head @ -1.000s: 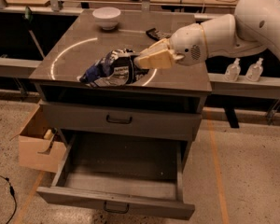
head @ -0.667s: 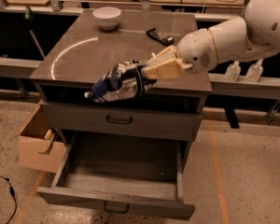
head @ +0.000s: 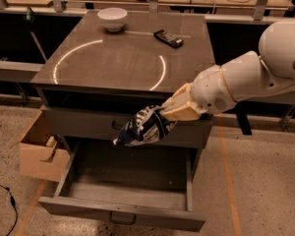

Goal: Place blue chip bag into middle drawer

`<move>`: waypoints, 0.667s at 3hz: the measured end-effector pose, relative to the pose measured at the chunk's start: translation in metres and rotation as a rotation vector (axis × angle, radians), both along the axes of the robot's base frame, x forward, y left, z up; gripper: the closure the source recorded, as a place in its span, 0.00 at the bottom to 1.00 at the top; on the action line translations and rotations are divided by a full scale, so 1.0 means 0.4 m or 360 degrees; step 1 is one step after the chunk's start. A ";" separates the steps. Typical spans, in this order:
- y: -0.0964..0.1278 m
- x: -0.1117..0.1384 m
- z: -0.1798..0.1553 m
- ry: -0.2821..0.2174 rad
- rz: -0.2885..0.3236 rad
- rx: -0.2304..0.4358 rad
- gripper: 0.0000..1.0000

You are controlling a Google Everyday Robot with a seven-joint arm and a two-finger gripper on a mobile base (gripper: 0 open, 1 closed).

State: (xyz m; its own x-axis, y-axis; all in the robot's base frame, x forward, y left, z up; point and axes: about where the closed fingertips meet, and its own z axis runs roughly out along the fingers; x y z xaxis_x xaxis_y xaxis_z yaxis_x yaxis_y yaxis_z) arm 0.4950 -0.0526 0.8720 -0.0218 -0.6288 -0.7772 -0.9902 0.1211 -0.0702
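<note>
1. Step in hand: carry phase. Gripper (head: 173, 113) is clamped on the upper end of the blue chip bag (head: 143, 128); arm reaches in from 3 o'clock.
2. Bag pos: in the air just off the 6 o'clock edge of the cabinet top (head: 123, 63), in front of the shut top drawer (head: 83, 124) and above the middle drawer (head: 123, 211).
3. Middle drawer is pulled out toward 6 o'clock, so no opening needed.
4. Next, prob.: lower the bag toward 6 o'clock into the drawer cavity, keeping clear of front wall & side rails. Release low so the bag settles inside.
5. Not involved: bowl (head: 112, 18) at 12 o'clock and black packet (head: 168, 38) at 1 o'clock on top; cardboard box (head: 37, 151) at 9 o'clock on the floor.
</note>
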 end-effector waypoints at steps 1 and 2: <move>-0.015 -0.037 -0.092 -0.0048 -0.0113 -0.0162 1.00; -0.008 -0.064 -0.228 -0.0048 -0.0204 -0.0263 1.00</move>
State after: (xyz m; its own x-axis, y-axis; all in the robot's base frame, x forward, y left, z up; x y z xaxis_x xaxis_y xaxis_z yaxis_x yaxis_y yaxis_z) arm 0.4694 -0.0556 0.7808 -0.0881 -0.7414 -0.6653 -0.9646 0.2301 -0.1287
